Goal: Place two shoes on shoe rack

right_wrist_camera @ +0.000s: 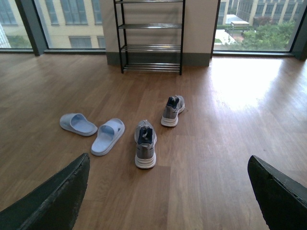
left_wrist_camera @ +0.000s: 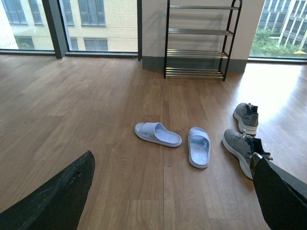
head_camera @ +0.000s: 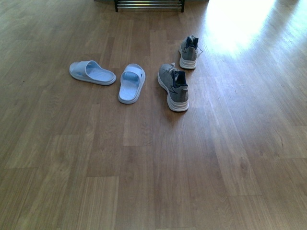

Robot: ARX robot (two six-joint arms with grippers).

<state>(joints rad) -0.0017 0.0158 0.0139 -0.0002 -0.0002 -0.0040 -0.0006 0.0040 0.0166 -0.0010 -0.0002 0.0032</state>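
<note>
Two grey sneakers with white soles lie on the wooden floor, the near one [head_camera: 173,86] [right_wrist_camera: 145,144] [left_wrist_camera: 240,146] with its heel toward me, the far one [head_camera: 189,51] [right_wrist_camera: 171,110] [left_wrist_camera: 247,118] behind it to the right. Left of them lie two pale blue slides [head_camera: 92,73] [head_camera: 132,83] [left_wrist_camera: 157,134] [right_wrist_camera: 108,136]. The black shoe rack [left_wrist_camera: 200,40] [right_wrist_camera: 150,36] stands against the far wall; only its bottom rods [head_camera: 149,5] show in the front view. My left gripper [left_wrist_camera: 172,196] and right gripper [right_wrist_camera: 168,196] are open, held above bare floor, short of the shoes.
Large windows [left_wrist_camera: 100,24] flank the wall behind the rack. A bright sun patch [head_camera: 240,24] falls on the floor to the right of the sneakers. Wooden planks stretch between me and the shoes.
</note>
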